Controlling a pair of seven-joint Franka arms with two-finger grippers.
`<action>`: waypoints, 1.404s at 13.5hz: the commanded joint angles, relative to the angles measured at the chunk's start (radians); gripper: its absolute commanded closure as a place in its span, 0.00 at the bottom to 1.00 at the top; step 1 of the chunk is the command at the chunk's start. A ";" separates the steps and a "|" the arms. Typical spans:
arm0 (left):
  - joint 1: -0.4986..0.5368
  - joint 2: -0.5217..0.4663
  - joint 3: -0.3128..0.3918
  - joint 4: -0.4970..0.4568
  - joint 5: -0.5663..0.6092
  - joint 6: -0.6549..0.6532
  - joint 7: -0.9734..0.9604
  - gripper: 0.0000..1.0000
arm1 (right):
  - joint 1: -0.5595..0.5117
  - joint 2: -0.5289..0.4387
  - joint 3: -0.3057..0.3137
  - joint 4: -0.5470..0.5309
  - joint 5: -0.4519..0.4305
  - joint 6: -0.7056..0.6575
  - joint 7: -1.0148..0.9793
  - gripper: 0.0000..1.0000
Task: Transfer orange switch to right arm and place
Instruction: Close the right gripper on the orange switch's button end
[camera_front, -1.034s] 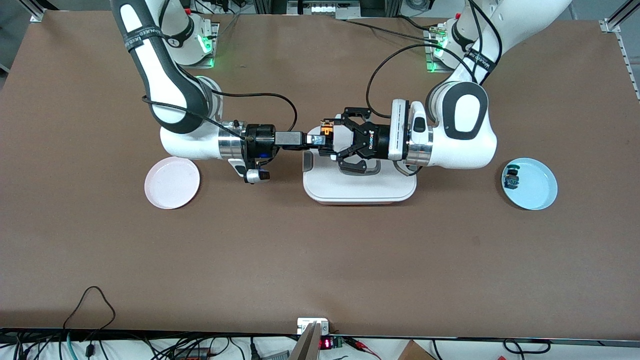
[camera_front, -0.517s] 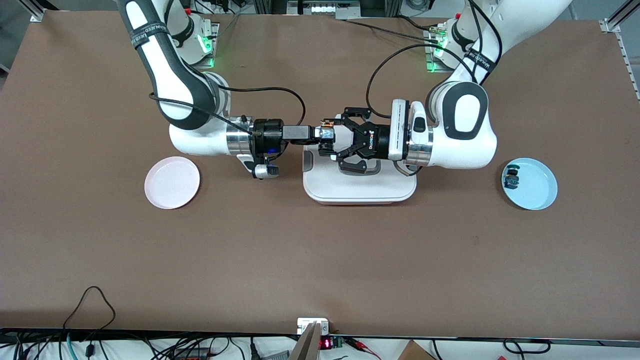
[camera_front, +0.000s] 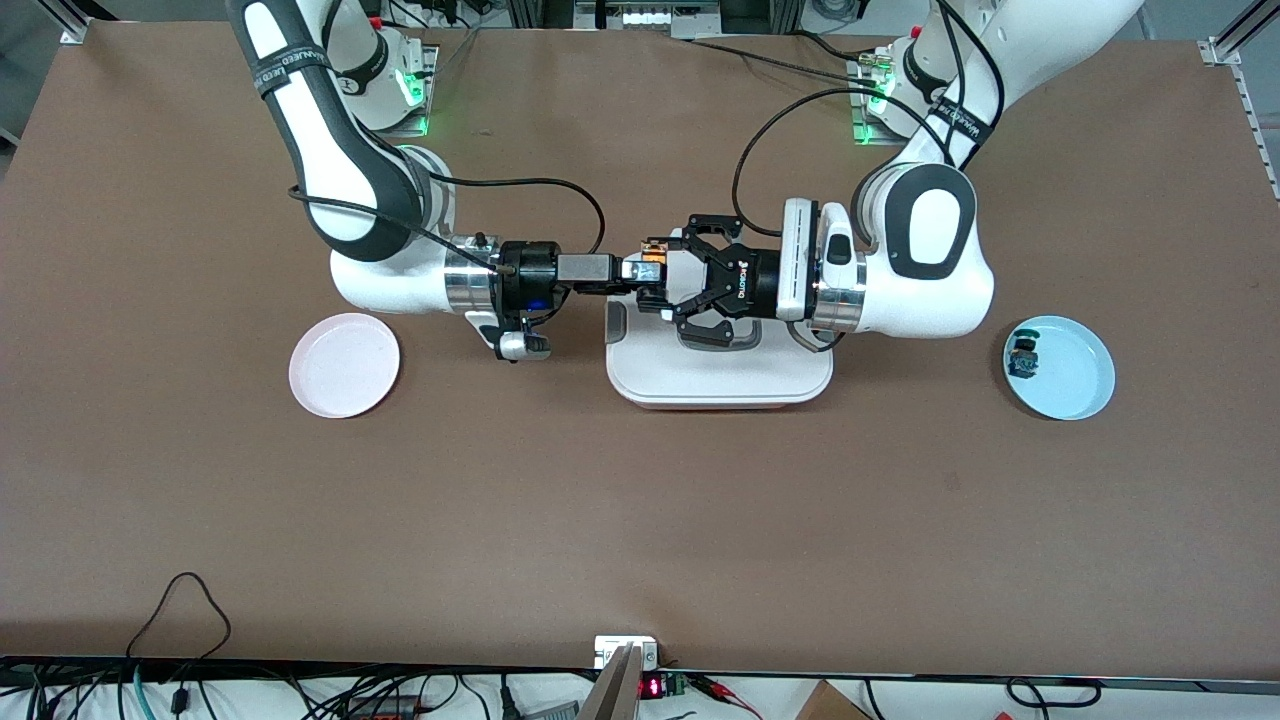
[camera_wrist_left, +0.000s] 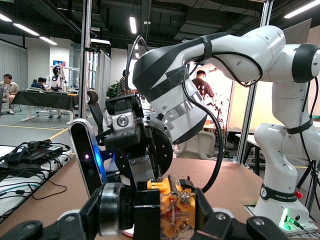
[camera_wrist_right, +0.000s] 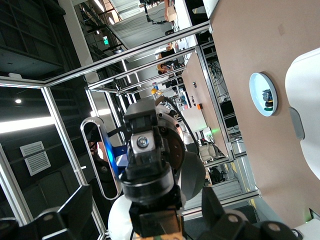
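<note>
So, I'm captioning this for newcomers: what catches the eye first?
The left gripper and right gripper meet over the white tray, the orange switch between them. A pink plate and a blue plate lie toward opposite table ends.

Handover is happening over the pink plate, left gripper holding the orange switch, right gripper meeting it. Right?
Not over the pink plate. The front view shows the left gripper holding the orange switch over the white tray, where the right gripper meets it. The pink plate lies toward the right arm's end.
</note>
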 joint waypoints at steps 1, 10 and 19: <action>0.010 0.002 -0.005 0.000 -0.031 -0.018 0.031 0.99 | 0.000 -0.019 0.004 -0.016 0.013 0.008 -0.022 0.10; 0.008 0.002 -0.005 0.000 -0.031 -0.018 0.031 0.99 | 0.001 -0.051 0.004 -0.055 0.013 0.011 -0.104 0.82; 0.010 0.002 -0.005 0.000 -0.031 -0.018 0.031 0.97 | -0.002 -0.059 0.004 -0.056 0.013 0.013 -0.114 1.00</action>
